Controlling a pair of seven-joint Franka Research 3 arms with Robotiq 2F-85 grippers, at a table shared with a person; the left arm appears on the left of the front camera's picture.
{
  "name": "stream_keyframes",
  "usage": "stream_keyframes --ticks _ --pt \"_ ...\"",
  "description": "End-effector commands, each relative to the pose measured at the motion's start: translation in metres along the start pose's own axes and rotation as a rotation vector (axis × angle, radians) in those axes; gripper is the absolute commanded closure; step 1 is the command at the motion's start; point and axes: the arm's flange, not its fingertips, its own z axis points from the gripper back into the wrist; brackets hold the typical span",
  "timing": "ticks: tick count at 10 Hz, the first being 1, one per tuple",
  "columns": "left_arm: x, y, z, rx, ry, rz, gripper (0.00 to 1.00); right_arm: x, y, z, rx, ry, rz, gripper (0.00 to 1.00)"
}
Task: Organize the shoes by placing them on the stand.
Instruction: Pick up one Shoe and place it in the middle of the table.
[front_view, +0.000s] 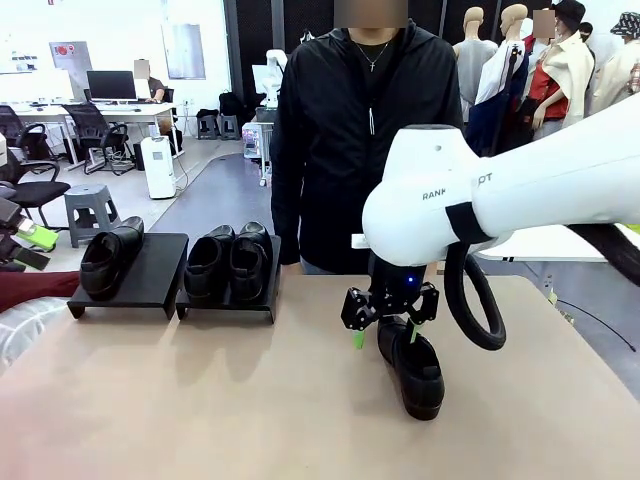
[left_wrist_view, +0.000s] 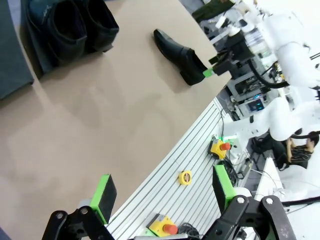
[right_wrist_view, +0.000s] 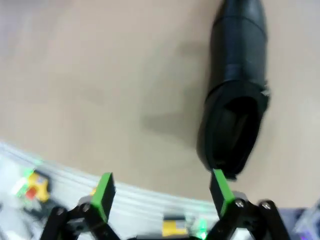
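Front view: the right gripper (front_view: 385, 322) hangs released over the heel of the loose shoe (front_view: 413, 368) near the table's (front_view: 200, 400) right edge; three shoes occupy the stands (front_view: 160, 270) at the far-left edge. Centre the collar between the pads.

Left wrist view: the left gripper (left_wrist_view: 162, 192) is released, empty.

Right wrist view: shoe opening sits beside one pad (right_wrist_view: 220, 186); shift sideways before descending.

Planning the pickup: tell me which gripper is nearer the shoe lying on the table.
Right. The right gripper hovers open at the shoe's heel end; the left gripper hangs open far off, across bare table.
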Motion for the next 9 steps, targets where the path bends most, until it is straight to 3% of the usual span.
stream_keyframes --ticks 1,3,5,8,9 --pt "-0.002 0.001 0.003 -0.003 0.009 -0.025 0.00 0.019 0.002 -0.023 -0.008 -0.021 -0.162 0.00" --pt "-0.002 0.001 0.003 -0.003 0.009 -0.025 0.00 0.035 -0.005 -0.050 -0.028 0.043 -0.234 0.00" --pt "-0.002 0.001 0.003 -0.003 0.009 -0.025 0.00 0.049 -0.018 -0.076 -0.064 0.027 -0.341 0.00" --pt "-0.002 0.001 0.003 -0.003 0.009 -0.025 0.00 0.057 -0.021 -0.093 -0.042 0.036 -0.320 0.00" --pt "-0.002 0.001 0.003 -0.003 0.009 -0.025 0.00 0.057 -0.021 -0.093 -0.033 0.047 -0.312 0.59"
